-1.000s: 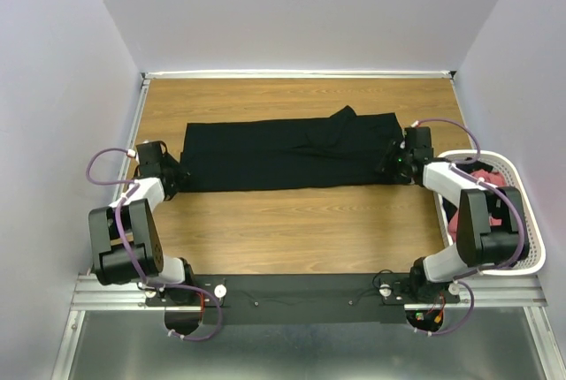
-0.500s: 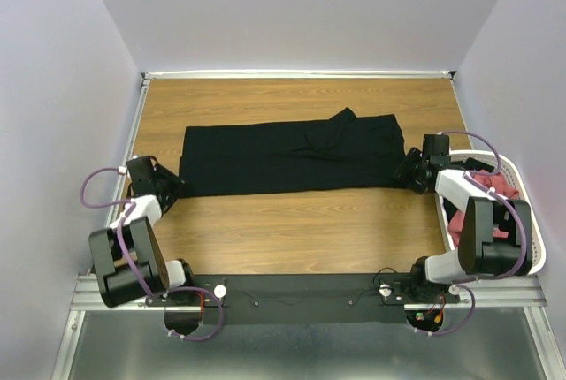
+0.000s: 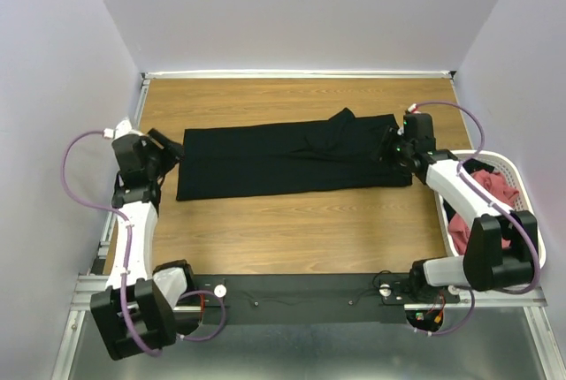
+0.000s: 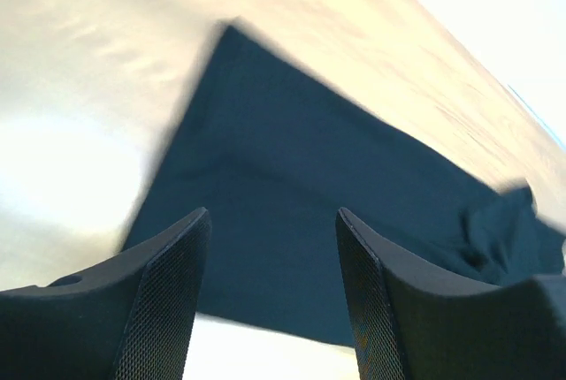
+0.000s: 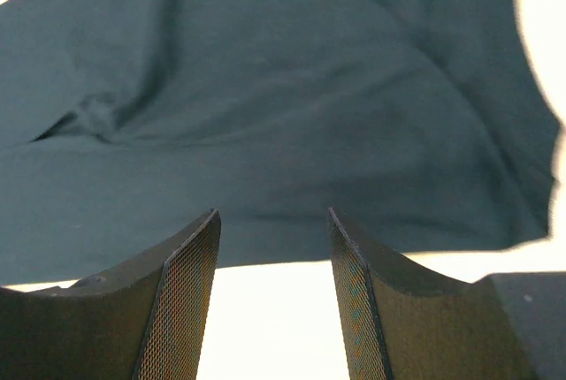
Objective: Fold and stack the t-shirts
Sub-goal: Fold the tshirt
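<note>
In the left of the top view, the left jaws stand wide apart and hold nothing, just off the left end of the large plain black cloth t-shirt (image 3: 283,155). It lies as a long flat band across the middle of the brown wooden table (image 3: 292,230). At its right end the right jaws gape wide, gripping nothing. At the far right, salmon-red cloth shirts (image 3: 500,187) lie heaped in a white mesh basket (image 3: 506,163).

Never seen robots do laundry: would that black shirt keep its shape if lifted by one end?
Probably not. The black shirt lies flat with soft wrinkles and a bunched fold, so it would likely droop. It looks thin, so probably light. Pushed across the table, it might crumple rather than slide.
</note>
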`<action>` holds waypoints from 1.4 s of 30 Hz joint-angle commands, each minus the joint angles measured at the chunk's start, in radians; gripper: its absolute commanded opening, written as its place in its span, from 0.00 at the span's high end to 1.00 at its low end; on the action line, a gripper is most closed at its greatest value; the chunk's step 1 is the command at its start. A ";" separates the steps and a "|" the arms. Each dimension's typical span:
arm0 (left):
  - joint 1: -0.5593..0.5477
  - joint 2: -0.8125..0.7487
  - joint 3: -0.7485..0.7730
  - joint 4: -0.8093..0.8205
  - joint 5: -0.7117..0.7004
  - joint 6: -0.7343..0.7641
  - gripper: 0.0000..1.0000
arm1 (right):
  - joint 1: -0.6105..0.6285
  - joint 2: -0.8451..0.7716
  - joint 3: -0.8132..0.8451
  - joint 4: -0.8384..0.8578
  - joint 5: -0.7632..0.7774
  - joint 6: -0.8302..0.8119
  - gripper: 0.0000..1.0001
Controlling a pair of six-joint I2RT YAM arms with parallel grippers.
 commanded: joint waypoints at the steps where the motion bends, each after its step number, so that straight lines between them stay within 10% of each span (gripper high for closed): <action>1: -0.163 0.021 0.037 0.147 0.023 0.150 0.33 | 0.069 0.076 0.070 -0.006 -0.021 -0.025 0.40; 8: -0.473 0.303 0.152 0.278 0.049 0.200 0.33 | 0.123 0.185 0.124 0.046 -0.024 -0.025 0.40; 20: -0.501 0.847 0.482 0.172 0.066 0.189 0.36 | 0.121 0.331 0.167 0.052 0.028 -0.054 0.40; 30: -0.487 0.900 0.404 0.002 -0.120 0.116 0.36 | 0.121 0.367 0.063 0.039 -0.052 -0.074 0.40; 42: -0.454 0.572 0.095 -0.055 -0.160 0.073 0.35 | 0.137 0.203 -0.083 -0.110 -0.113 -0.067 0.39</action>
